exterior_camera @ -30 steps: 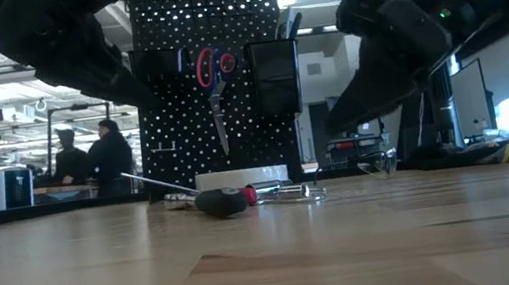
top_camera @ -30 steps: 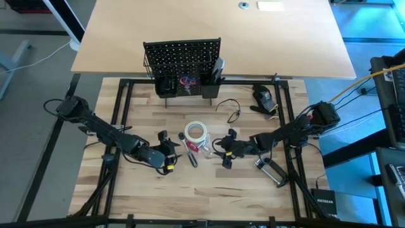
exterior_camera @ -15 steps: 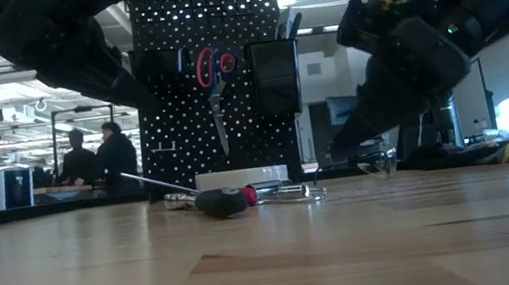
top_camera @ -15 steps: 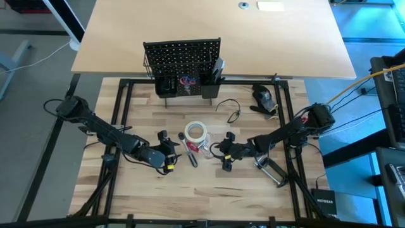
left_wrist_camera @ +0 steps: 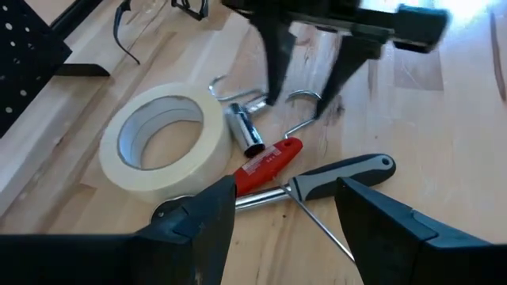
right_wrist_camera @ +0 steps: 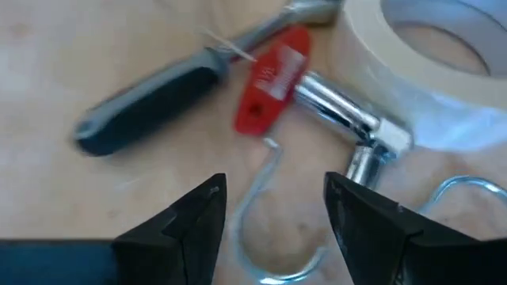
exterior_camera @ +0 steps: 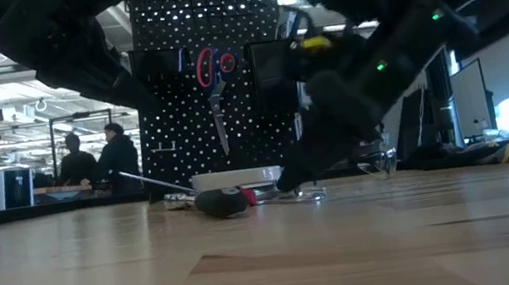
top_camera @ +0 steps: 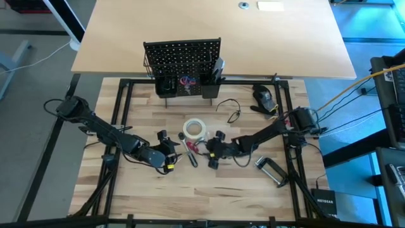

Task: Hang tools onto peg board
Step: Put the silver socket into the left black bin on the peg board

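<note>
**Both jaws open over the tool pile**

My left jaws (top_camera: 166, 152) hang low over the table (top_camera: 209, 202), just left of the pile of tools. They stand part open and hold nothing. From my left wrist I look between my own two dark fingers (left_wrist_camera: 207, 226) at what lies ahead.

The white tape roll (top_camera: 195, 131) lies flat, on the far side of the pile. Just to its near right lie a chrome socket piece (left_wrist_camera: 245, 133) and a red T-handle, touching each other. A black-handled tool (left_wrist_camera: 341, 172) with a thin metal shaft lies nearer to me, angled across the wood. Silver wire hooks (left_wrist_camera: 305, 107) rest just right of the chrome piece.

My right jaws (top_camera: 214, 149) sit at the right edge of that pile, low over the hooks. They are open too, gripping nothing; one silver hook (right_wrist_camera: 273, 229) lies on the wood between my fingers (right_wrist_camera: 190, 222), and I cannot tell whether either finger touches it.

Farther right, a silver clamp (top_camera: 271, 170) lies alone on the table, well apart from the pile.

The peg board (top_camera: 182, 58) stands upright at the far edge of the table, behind the pile. Red-handled scissors (exterior_camera: 214, 78) already hang on its front, between two black square cups (exterior_camera: 274, 77). Two people (exterior_camera: 95, 158) stand in the room beyond, far left.
</note>
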Controlling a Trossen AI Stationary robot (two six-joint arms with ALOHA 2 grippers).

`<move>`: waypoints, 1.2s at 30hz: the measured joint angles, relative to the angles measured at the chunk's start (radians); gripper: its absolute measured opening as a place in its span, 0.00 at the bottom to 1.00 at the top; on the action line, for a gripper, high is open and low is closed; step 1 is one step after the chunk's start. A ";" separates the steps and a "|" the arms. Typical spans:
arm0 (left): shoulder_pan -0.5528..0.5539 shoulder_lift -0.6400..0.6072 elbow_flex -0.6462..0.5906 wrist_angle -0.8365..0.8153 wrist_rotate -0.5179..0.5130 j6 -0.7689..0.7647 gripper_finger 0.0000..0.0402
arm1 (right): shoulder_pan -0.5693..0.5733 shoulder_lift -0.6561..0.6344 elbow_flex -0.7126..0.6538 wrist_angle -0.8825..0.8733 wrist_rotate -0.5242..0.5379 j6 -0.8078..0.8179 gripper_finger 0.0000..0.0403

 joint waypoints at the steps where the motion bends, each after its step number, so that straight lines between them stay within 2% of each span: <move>1: 0.000 0.000 0.000 0.000 0.000 -0.002 0.51 | -0.008 0.000 0.005 -0.005 0.000 0.005 0.54; 9: 0.000 0.000 0.000 -0.002 0.000 -0.009 0.51 | -0.030 -0.005 0.013 -0.043 -0.014 0.021 0.54; 13: 0.000 0.000 0.000 -0.001 0.000 -0.016 0.51 | -0.030 -0.055 0.021 -0.092 -0.023 0.010 0.54; 18: 0.000 -0.001 0.000 -0.003 0.000 -0.021 0.51 | -0.030 -0.152 0.024 -0.179 0.098 -0.005 0.54; 20: 0.000 -0.001 0.000 -0.003 0.000 -0.021 0.51 | -0.031 -0.158 0.025 -0.186 0.117 -0.007 0.54; 22: 0.000 -0.001 0.000 -0.003 0.000 -0.021 0.51 | -0.040 -0.146 0.025 -0.197 0.101 -0.041 0.54; 26: 0.000 -0.001 0.000 -0.003 0.000 -0.021 0.51 | -0.044 -0.114 0.024 -0.246 0.001 -0.144 0.54; 32: 0.000 -0.001 0.000 -0.009 0.000 -0.021 0.51 | -0.047 -0.114 0.023 -0.336 -0.023 -0.185 0.54; 36: 0.000 -0.001 0.000 -0.011 0.000 -0.021 0.51 | -0.053 -0.098 -0.004 -0.310 -0.069 -0.199 0.53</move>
